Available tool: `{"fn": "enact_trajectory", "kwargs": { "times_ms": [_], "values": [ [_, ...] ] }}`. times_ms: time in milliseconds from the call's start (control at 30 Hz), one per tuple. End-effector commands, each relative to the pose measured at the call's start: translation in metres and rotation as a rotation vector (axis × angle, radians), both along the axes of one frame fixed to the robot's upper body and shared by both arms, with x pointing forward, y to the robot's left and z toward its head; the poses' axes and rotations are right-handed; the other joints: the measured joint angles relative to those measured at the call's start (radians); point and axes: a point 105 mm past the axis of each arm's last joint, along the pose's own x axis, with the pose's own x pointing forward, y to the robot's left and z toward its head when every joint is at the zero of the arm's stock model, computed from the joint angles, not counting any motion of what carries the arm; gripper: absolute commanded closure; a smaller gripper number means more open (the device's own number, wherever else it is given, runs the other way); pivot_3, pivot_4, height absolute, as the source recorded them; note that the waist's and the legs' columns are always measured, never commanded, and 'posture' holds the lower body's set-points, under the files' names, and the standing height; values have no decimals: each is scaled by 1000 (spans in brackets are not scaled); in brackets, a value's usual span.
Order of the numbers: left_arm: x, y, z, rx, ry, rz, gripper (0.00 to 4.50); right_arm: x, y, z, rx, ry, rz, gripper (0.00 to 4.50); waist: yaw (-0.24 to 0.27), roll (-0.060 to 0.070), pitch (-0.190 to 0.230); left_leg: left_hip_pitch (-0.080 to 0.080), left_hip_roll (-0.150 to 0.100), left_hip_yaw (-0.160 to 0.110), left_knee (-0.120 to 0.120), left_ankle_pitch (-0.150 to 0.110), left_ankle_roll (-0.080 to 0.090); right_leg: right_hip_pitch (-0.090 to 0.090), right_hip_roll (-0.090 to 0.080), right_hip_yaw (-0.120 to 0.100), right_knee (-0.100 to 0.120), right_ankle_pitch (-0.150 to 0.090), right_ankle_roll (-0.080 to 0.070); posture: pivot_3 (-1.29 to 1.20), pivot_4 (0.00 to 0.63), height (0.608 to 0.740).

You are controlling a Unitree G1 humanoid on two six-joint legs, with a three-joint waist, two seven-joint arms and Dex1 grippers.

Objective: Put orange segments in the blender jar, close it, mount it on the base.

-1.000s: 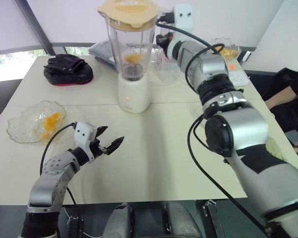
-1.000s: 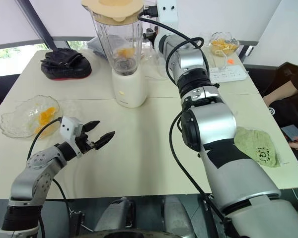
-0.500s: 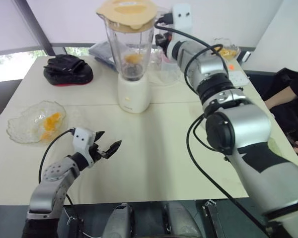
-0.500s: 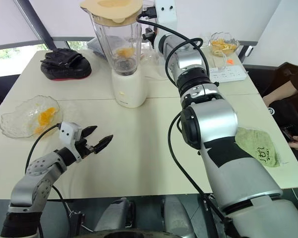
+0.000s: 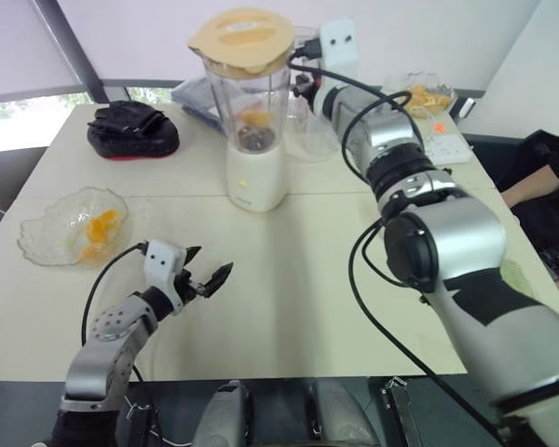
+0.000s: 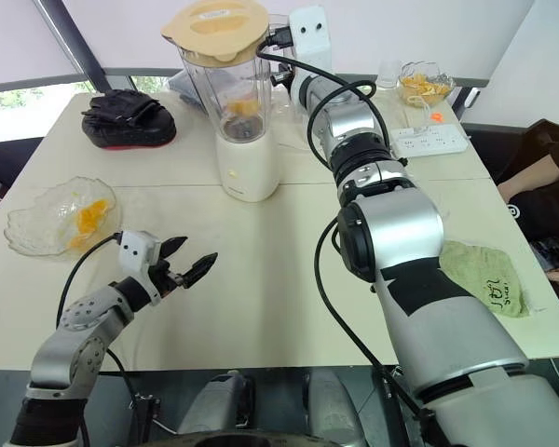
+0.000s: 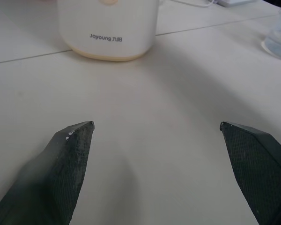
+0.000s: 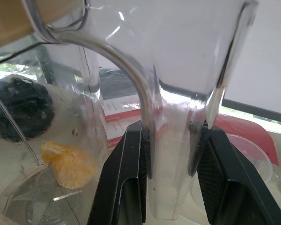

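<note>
On the far left of the counter (image 5: 335, 270) sits a clear glass dish (image 5: 70, 226) with a few orange segments (image 5: 101, 226) in it, and beyond it, at the far edge, lies a black bundle (image 5: 130, 130). Near the front edge, to the right of the dish, the left pincer (image 5: 211, 279) hangs just above the bare counter with its two black fingers (image 7: 70, 159) spread wide apart and nothing between them.

Further right, toward the middle and far side, the cream-white base (image 5: 256, 175) stands on the counter with the blender jar (image 6: 231, 88) mounted upright on top of it. A pale yellow lid (image 5: 240, 39) covers the jar's mouth, and one orange piece (image 8: 68, 164) lies inside near the metal blade at the bottom.

Right of the jar, the right pincer (image 8: 171, 168) reaches level from the near right side and is clamped on the jar's clear side handle (image 8: 171, 140), one finger on each side of it.

At the far right are a white power strip (image 6: 433, 140), a small glass bowl (image 6: 424, 84) of yellowish scraps, and, nearer, a green cloth (image 6: 484, 279).
</note>
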Motion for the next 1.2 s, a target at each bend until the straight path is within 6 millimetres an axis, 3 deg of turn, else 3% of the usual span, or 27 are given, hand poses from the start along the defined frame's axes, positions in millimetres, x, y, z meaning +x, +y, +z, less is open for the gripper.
{"fn": "enact_trajectory", "kwargs": {
  "times_ms": [33, 333, 567, 1200],
  "values": [
    [3, -2, 9, 10, -48, -2, 17, 0, -5, 6, -9, -5, -19, 3623, 0, 0, 0, 0, 0, 0, 0, 0, 0, 0, 0, 0, 0, 0, 0, 0, 150, 740],
    [4, -6, 10, 3, -46, -21, 17, 1, -7, -2, 12, 25, -4, 3623, -2, 0, 0, 0, 0, 0, 0, 0, 0, 0, 0, 0, 0, 0, 0, 0, 150, 740],
    [9, -9, 10, 6, -45, -39, 0, 2, -11, -4, 0, 32, -14, 173, -5, 0, 0, 0, 0, 0, 0, 0, 0, 0, 0, 0, 0, 0, 0, 0, 150, 740],
    [15, -14, 10, 9, -44, -80, 0, 4, -28, -13, -33, 38, -45, 173, -5, 0, 0, 0, 0, 0, 0, 0, 0, 0, 0, 0, 0, 0, 0, 0, 150, 740]
  ]
}}
